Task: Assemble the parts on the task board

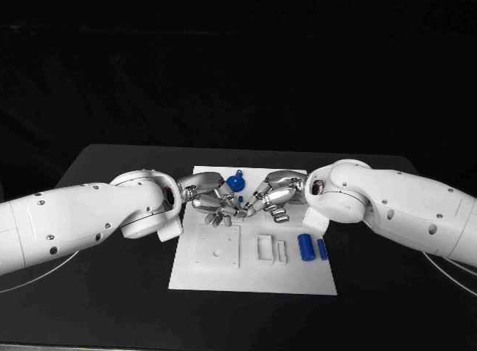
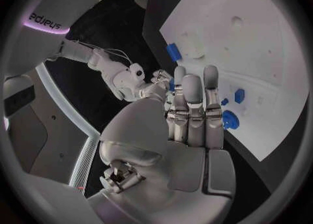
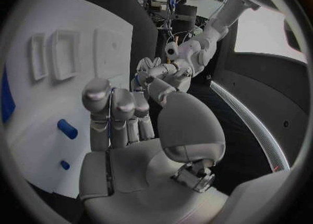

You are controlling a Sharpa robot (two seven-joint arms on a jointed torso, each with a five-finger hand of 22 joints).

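A black table [image 1: 112, 285] stands before black backdrop.

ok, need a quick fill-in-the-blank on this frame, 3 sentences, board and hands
1. The two robot hands, left and right, meet fingertip to fingertip over the white ____.
2. The parts on the board, such as the cylinder, are coloured ____.
3. The table under the board is ____.

Missing words: board; blue; black
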